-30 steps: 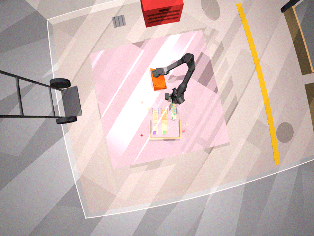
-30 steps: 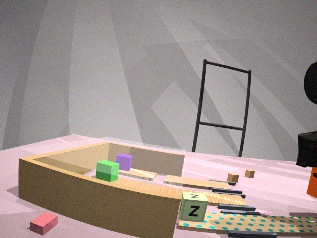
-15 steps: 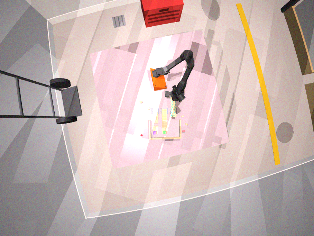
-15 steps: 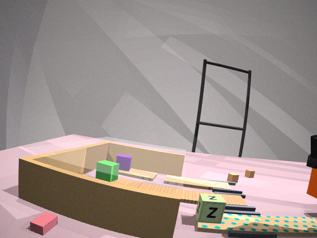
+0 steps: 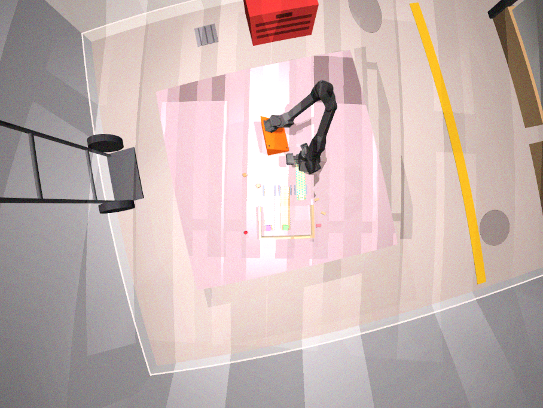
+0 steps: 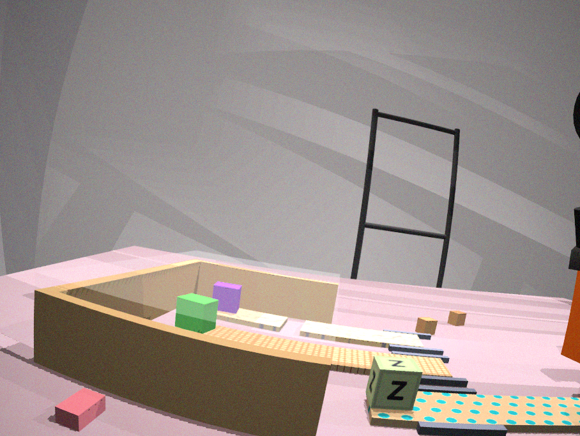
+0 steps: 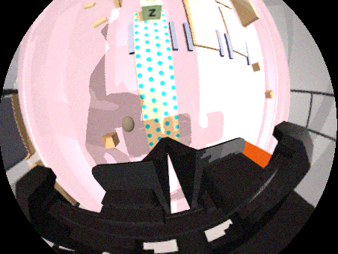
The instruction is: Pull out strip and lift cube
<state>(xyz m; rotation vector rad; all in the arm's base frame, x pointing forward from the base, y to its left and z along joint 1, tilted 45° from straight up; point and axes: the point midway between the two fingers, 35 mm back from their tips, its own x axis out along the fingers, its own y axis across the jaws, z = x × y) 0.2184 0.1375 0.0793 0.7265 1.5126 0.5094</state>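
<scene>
- Clenched, gripping the strip's end: black hand [image 5: 297, 164] [image 7: 165, 140].
- Probably finishing extraction of cyan-dotted tan strip [image 5: 300, 183] [image 6: 497, 408] [image 7: 155, 71]; green letter-Z cube [image 5: 300, 197] [image 6: 396, 383] [image 7: 151, 12] aboard, inward from desk's [image 5: 197, 175] [image 6: 28, 293] [image 7: 67, 75] bottom edge, top view.
- Next: rise, open, straddle cube.

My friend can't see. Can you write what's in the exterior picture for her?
A green cube with a Z sits on the end of a dotted strip, just outside a wooden frame. Inside the frame are a plain green block and a purple block.
</scene>
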